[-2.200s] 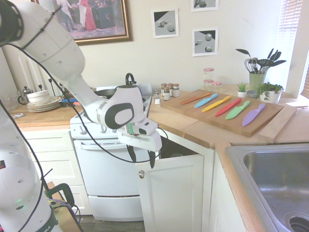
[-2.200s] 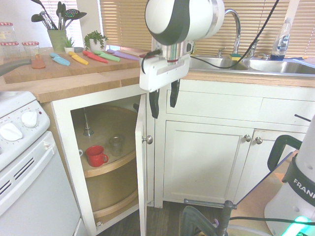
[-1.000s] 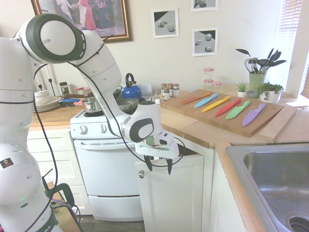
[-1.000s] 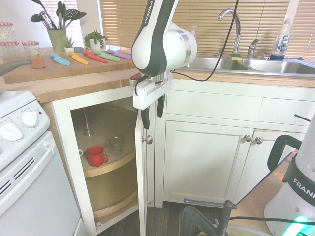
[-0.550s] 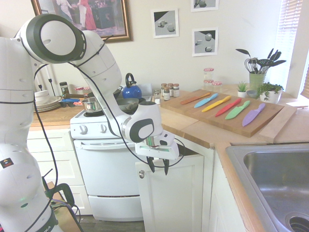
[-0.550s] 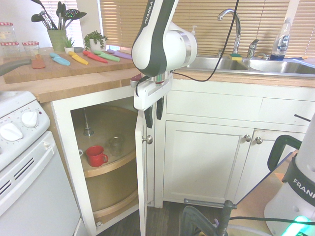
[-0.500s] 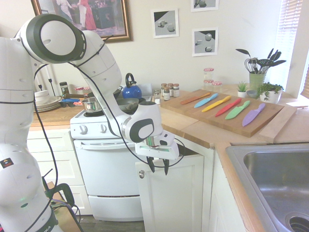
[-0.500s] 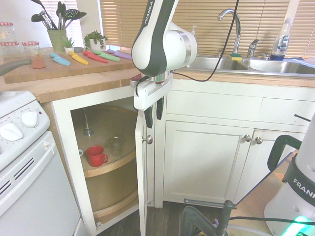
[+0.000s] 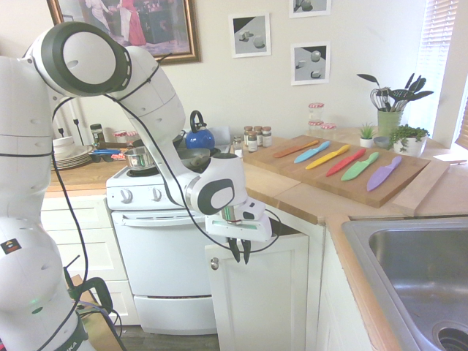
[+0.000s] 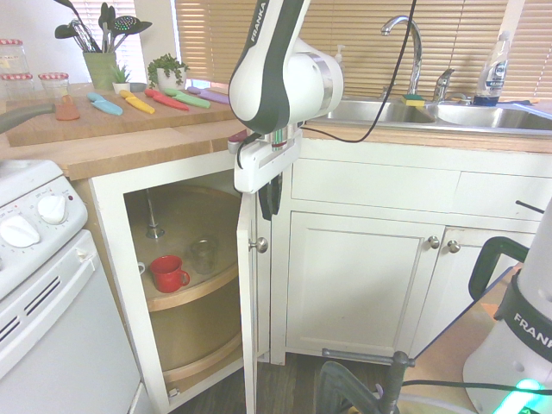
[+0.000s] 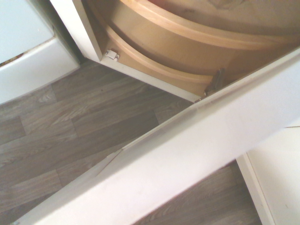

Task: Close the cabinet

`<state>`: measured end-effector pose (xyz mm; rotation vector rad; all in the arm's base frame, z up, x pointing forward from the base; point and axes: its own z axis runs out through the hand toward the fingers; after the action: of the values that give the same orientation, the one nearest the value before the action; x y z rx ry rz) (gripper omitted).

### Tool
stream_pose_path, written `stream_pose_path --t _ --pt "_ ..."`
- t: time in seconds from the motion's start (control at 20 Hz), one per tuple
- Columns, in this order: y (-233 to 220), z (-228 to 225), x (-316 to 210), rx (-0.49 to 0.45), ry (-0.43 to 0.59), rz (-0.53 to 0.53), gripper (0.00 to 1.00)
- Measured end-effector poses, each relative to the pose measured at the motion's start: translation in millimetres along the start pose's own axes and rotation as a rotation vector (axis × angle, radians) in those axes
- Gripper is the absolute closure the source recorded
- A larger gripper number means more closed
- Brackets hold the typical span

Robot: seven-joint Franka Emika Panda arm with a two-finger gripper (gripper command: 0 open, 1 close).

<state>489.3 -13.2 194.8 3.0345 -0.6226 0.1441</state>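
We bring the gripper [image 9: 239,251], its fingers narrowly apart, against the outer face of the cabinet door [image 9: 262,292], which stands ajar beside it; we push near the knob [image 9: 214,263] for leverage, swinging steadily toward the frame [image 10: 110,216] beyond.

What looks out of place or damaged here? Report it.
Only the cabinet door stands out: it hangs open, exposing the shelf and red mug, while neighboring doors are shut. I see no spill or clear damage.
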Motion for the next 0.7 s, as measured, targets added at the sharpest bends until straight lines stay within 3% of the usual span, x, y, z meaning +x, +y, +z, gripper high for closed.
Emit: stream_pose_path --t 0.7 --pt "-39 -11 2 -0.014 -0.040 -0.059 1.00"
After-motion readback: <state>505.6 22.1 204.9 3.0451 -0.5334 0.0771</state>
